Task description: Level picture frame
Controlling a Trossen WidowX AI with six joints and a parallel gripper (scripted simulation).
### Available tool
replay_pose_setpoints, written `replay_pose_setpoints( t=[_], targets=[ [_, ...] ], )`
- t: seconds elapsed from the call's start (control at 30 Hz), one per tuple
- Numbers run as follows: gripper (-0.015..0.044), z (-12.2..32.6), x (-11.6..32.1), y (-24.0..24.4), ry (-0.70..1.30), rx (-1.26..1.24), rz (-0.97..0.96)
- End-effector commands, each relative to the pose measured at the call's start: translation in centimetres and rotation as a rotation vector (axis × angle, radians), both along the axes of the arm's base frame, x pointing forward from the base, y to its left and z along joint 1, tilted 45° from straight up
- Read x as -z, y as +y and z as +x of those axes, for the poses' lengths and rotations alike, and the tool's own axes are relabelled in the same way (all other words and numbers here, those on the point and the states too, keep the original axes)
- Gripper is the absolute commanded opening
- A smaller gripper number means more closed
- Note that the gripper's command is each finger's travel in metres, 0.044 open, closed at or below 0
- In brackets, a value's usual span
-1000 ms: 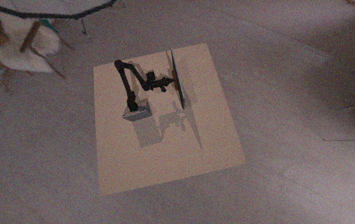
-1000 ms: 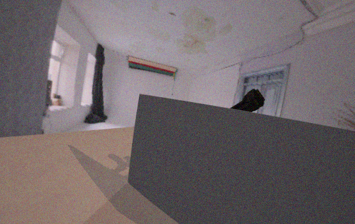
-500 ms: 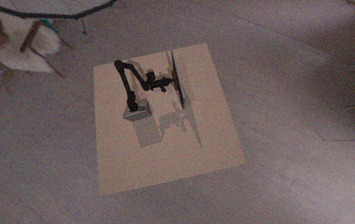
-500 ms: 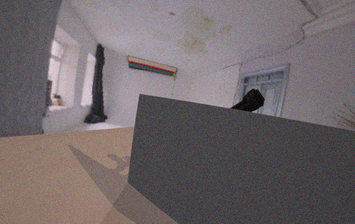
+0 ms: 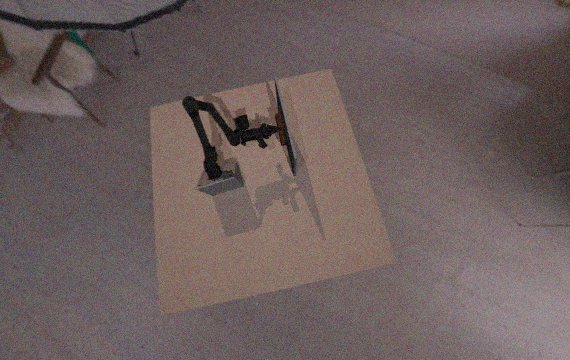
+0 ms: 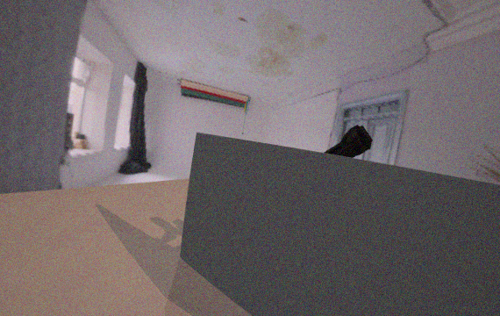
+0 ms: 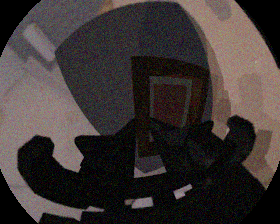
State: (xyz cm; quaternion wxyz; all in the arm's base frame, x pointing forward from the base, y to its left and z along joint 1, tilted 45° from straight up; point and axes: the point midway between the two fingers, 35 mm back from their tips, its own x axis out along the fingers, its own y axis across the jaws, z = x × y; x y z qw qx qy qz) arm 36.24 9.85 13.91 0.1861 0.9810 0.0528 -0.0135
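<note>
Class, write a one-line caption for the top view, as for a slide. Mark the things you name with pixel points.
Arm reaching the wall panel (image 5: 290,158) (image 6: 346,228) (image 7: 101,65), its claw (image 5: 278,129) (image 7: 141,120) shut on the picture frame (image 5: 283,137) (image 7: 141,95).

Pale tabletop (image 5: 315,250) (image 6: 57,263) beneath grey pedestal (image 5: 221,187)

So the picture frame (image 5: 282,130) (image 7: 142,107) looks like dark reddish-brown wood to me, pretty matt, with a flat greyish inner border (image 7: 153,100). The upright panel (image 5: 285,127) (image 6: 346,228) (image 7: 101,65) behind it is matt grey, kinda like painted board. Tabletop (image 5: 275,250) (image 6: 35,246) reads as pale, matt wood. Arm (image 5: 200,127) (image 6: 351,141) seems to be black plastic or coated metal, can't tell which, and its gripper (image 5: 274,130) (image 7: 141,120) is just as dark and dull.
</note>
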Motion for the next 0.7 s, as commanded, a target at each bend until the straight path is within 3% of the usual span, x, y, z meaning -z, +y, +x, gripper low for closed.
replay_pose_setpoints(
  t=[0.0,0.67],
  targets=[
    [0.0,0.08,-0.16,-0.5,-0.004,0.012,-0.001],
    [0.0,0.09,-0.21,-0.62,-0.004,0.012,-0.001]
  ],
)
